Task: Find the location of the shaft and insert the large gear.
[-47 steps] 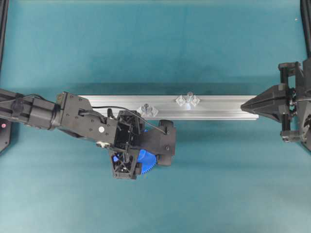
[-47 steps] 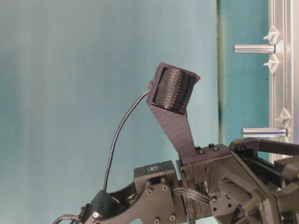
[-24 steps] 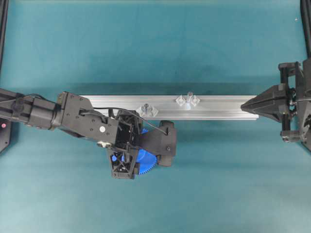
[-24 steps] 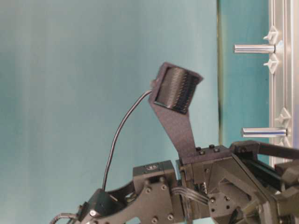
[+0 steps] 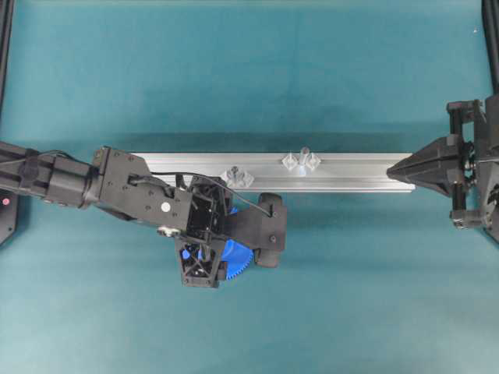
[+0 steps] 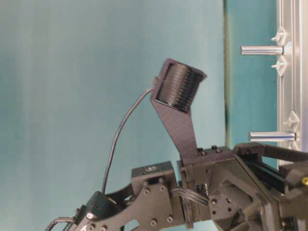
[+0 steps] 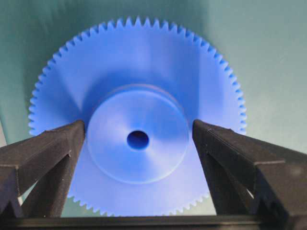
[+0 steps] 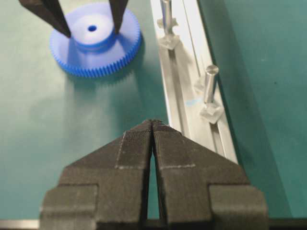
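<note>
On teal mat [image 5: 327, 86], just below aluminium rail [image 5: 351, 173], large gear [image 7: 136, 115] lies flat. We see left gripper [image 7: 138, 139] wide open astride hub, gripping nothing. Right gripper [image 8: 152, 132] shut, empty, at rail end. Shaft [image 5: 304, 153] still bare; grasp, lift, insertion all remain, we judge.

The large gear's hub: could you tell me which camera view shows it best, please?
The left wrist view: the large gear fills the frame, hub and centre hole clear between the open left end effector. The right wrist view shows it small; overhead, only a toothed sliver; table-level, nothing.
</note>
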You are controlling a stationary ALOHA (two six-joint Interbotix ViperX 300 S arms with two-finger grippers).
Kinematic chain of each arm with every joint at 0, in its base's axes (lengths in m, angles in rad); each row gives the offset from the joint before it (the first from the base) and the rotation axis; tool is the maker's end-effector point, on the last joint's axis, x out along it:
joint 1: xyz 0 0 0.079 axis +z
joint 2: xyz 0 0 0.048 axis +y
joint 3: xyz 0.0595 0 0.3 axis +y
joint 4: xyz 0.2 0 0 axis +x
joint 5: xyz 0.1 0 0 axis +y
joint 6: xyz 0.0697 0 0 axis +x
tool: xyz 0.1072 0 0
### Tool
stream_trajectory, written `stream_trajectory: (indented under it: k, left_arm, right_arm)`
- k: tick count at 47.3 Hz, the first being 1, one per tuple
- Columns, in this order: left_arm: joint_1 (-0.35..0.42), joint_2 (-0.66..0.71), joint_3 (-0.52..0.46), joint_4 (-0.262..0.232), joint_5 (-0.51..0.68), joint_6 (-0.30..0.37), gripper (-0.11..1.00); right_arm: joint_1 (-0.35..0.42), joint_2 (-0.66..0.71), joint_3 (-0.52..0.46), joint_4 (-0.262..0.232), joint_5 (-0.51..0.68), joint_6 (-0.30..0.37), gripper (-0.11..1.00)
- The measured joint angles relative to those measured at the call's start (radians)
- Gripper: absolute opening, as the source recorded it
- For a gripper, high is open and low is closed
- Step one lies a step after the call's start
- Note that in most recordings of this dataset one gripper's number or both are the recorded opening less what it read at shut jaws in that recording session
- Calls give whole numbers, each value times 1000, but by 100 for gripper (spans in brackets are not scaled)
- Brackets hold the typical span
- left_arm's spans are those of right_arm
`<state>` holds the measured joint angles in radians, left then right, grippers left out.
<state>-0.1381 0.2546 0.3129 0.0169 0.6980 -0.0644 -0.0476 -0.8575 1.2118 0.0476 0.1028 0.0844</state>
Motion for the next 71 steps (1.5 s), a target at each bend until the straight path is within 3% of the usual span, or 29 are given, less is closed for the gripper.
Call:
stream_trajectory:
  k: [42,50,55,71]
  left_arm:
    - [0,8,20,0,-9,-9,92]
    - [0,8,18,2,-11,-9,86]
    - [0,8,17,0,-8,-6,72]
    - [2,5,18,0,-2,2,72]
  right_arm:
    - [0,-2,0,3,0,0,3]
    - [0,-2,0,0,0,0,3]
    - [0,-2,0,0,0,0,3]
    - [0,-2,0,3,0,0,3]
